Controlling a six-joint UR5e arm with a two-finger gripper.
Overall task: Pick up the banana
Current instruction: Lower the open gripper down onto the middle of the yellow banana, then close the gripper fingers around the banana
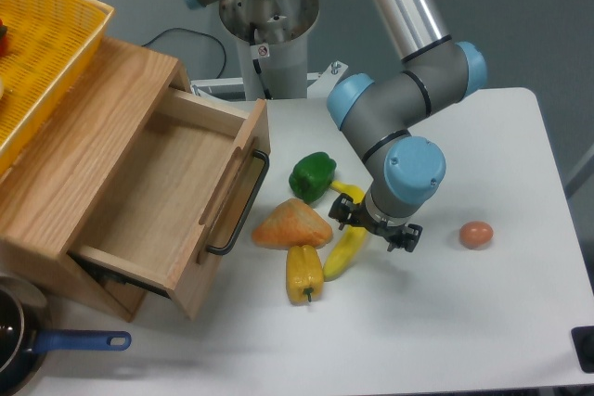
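Single high front view, angled down over table (483, 322).

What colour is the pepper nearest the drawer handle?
Green, seen clearly in the fixed camera view.
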